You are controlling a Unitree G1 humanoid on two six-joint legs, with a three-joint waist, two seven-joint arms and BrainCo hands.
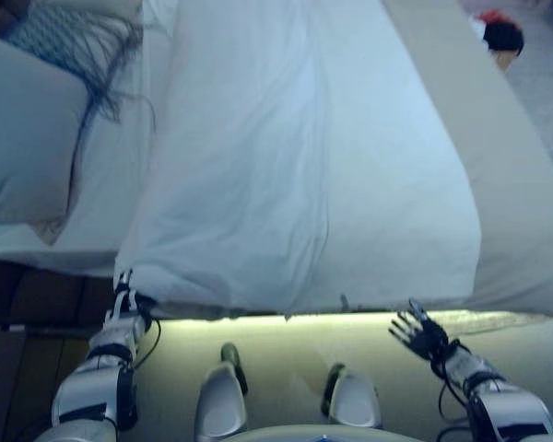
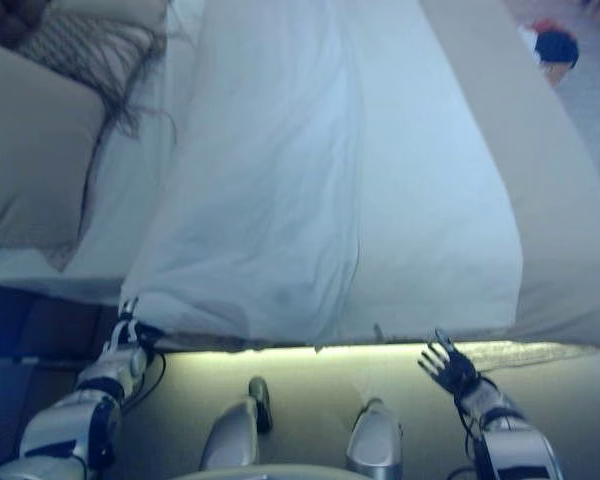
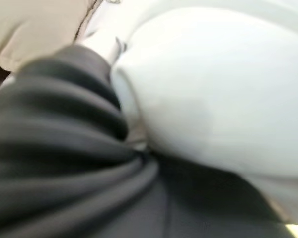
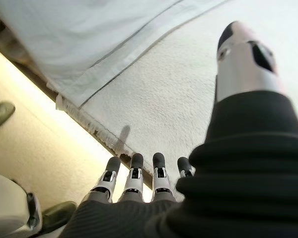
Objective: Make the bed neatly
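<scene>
A white duvet (image 1: 295,157) lies spread over the bed, its near edge hanging along the bed's side. A beige blanket (image 1: 525,221) lies under it on the right and reaches the same edge. My left hand (image 1: 123,304) is at the duvet's near left corner, its fingertips showing on top of the cloth. In the left wrist view the white cloth (image 3: 213,84) bulges right against the hand's dark cover (image 3: 59,148). My right hand (image 1: 418,331) is open with fingers spread, just below the bed's edge near the duvet's right corner, holding nothing. The right wrist view shows its straight fingers (image 4: 134,176) over the blanket's fringe (image 4: 159,104).
A large pale pillow (image 1: 28,138) lies at the bed's left, with a patterned throw with dark fringe (image 1: 74,46) behind it. A red and dark object (image 1: 500,32) lies on the floor at the far right. A lit strip of floor (image 1: 286,350) runs along the bed's near side.
</scene>
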